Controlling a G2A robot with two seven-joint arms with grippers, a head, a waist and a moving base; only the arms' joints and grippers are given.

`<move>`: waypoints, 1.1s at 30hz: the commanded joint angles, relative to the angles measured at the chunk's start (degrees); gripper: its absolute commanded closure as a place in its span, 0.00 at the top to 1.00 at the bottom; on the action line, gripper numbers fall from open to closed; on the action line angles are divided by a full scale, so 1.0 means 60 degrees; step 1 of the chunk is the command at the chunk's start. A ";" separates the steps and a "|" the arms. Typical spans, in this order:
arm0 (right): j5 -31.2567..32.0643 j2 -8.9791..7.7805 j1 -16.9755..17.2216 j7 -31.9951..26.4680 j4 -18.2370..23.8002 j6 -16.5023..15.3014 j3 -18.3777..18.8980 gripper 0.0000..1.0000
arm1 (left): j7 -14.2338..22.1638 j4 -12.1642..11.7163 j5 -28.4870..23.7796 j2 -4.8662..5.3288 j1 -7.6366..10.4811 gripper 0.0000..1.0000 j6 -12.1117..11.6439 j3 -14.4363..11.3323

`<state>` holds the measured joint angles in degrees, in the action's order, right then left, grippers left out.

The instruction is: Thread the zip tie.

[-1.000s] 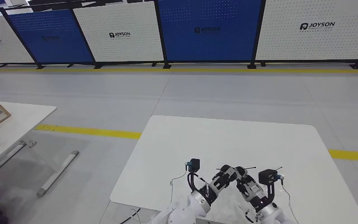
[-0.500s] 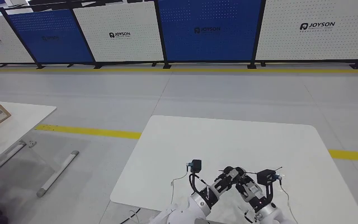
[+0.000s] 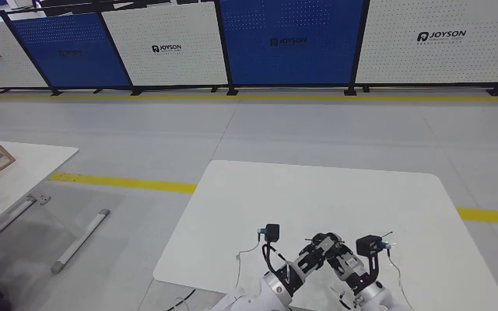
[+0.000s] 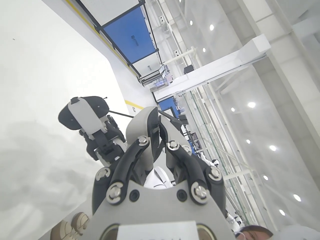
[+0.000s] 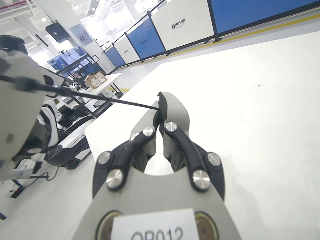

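A thin black zip tie (image 5: 100, 97) stretches through the air between my two grippers, just above the near edge of the white table (image 3: 311, 194). My right gripper (image 5: 160, 108) is shut on one end of the strap. My left gripper (image 4: 158, 119) is shut on the other part, with a short black end (image 4: 172, 119) sticking out past its fingers. In the top view the left gripper (image 3: 315, 249) and right gripper (image 3: 336, 250) sit close together, almost touching. The left wrist view also shows the right gripper (image 4: 85, 116) beside mine, and the strap (image 4: 120, 114) runs from it.
The white table spreads wide and bare beyond the grippers. A second table (image 3: 31, 163) stands off to the left across the floor. Blue and white partition panels (image 3: 288, 43) line the far side, behind a yellow floor line (image 3: 117, 183).
The left gripper has risen a little and the right has barely moved, both still holding the zip tie between them and staying close together.
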<state>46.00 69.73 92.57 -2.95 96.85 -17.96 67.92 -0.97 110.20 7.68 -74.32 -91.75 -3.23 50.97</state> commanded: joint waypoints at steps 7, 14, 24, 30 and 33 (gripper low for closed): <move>-0.0012 0.0008 -0.0059 -0.0042 -0.0076 0.0009 -0.0036 0.00 | 0.0013 0.0196 0.0186 0.0050 -0.0180 0.00 -0.0112 -0.0016; -0.0251 0.0019 -0.0053 0.0082 -0.0045 -0.0080 -0.0012 1.00 | -0.0223 0.0113 0.0077 0.0051 -0.0181 0.00 0.0287 0.0079; -0.1145 -0.0094 0.0436 0.0790 0.0368 -0.0253 0.0540 1.00 | -0.0730 -0.0504 -0.1141 -0.0015 0.0183 0.00 0.0551 0.0665; -0.2849 -0.0338 0.1017 0.1605 0.1120 -0.0253 0.1349 1.00 | -0.0892 -0.0684 -0.1581 0.0022 0.0030 0.00 0.0479 0.1145; -0.3827 -0.0492 0.1337 0.2001 0.1425 -0.0253 0.1877 1.00 | -0.0871 -0.0778 -0.1696 0.0036 -0.0026 0.00 0.0493 0.1276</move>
<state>25.33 67.14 99.89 8.48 104.82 -19.48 77.95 -6.32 105.72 -2.36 -74.13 -91.83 -0.29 58.44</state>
